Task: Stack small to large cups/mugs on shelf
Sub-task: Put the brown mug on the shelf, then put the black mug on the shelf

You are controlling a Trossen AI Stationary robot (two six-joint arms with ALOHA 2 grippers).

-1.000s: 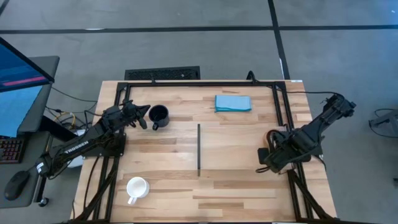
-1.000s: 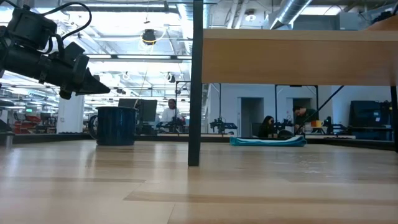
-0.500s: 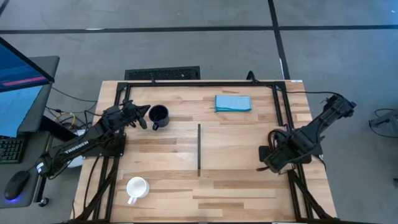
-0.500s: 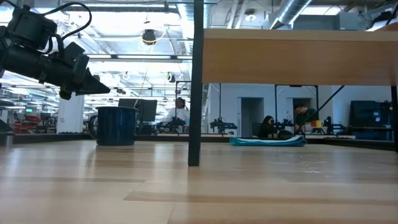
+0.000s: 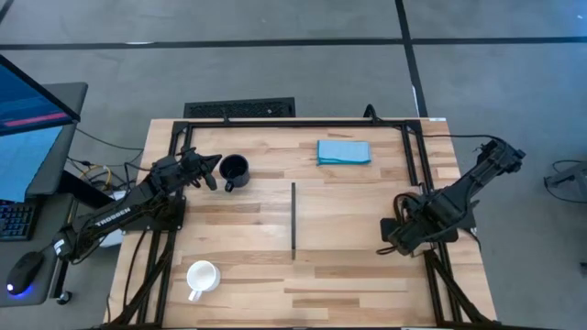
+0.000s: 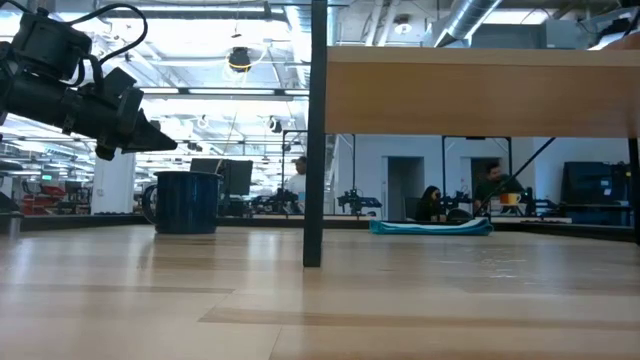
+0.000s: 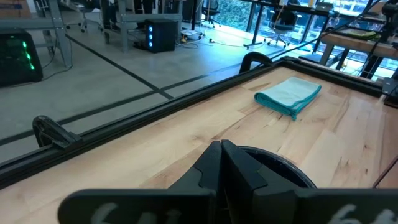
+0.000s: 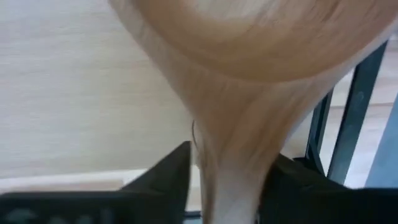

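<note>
At the table's (image 5: pixel 348 275) right edge, your right gripper (image 8: pixel 224 180) opens around the wooden cup's handle (image 8: pixel 239 155). Your left gripper (image 7: pixel 222 163), jaws pressed together, hovers just beside the black mug (image 5: pixel 235 170); the white mug (image 5: pixel 201 276) stands well apart.

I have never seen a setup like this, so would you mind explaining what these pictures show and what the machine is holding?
Two robot arms work at a wooden table. One picture looks straight down, one looks level across the tabletop, and two come from cameras on the wrists. The left gripper, fingers closed, sits beside the black mug. The right gripper opens around the handle of a tan wooden cup at the table's right edge. A white mug, a blue cloth and the raised shelf panel complete the scene.
</note>
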